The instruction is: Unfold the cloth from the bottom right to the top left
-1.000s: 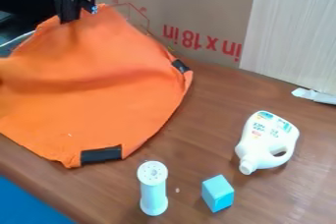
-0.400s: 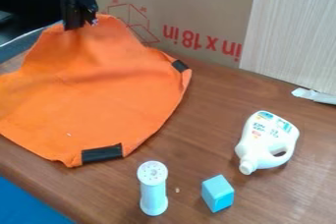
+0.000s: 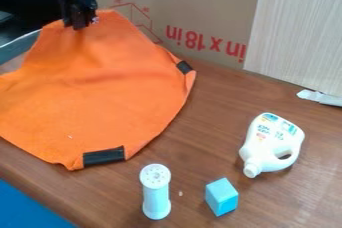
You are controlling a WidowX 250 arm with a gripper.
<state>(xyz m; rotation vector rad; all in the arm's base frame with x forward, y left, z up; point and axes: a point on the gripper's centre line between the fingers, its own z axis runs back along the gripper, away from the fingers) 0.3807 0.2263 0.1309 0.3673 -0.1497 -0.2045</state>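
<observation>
The black gripper (image 3: 80, 25) hangs at the upper left of the camera view, shut on the top edge of the orange cloth (image 3: 100, 102). That edge is lifted up in front of the cardboard box, and the cloth slopes down from it. Its lower part lies spread on the table, with one black patch at the bottom edge and another at the right corner. The cloth's left side runs out of view.
On the brown table (image 3: 207, 122) stand a white shaker (image 3: 155, 192) and a light blue block (image 3: 222, 197). A white jug (image 3: 272, 144) lies at the right. The cardboard box (image 3: 194, 2) and a pale board (image 3: 297, 32) line the back.
Since a second ago the gripper has shifted slightly right and down with the cloth's edge, then a little back up. The raised part of the cloth has smoothed out; its lower edge stays put.
</observation>
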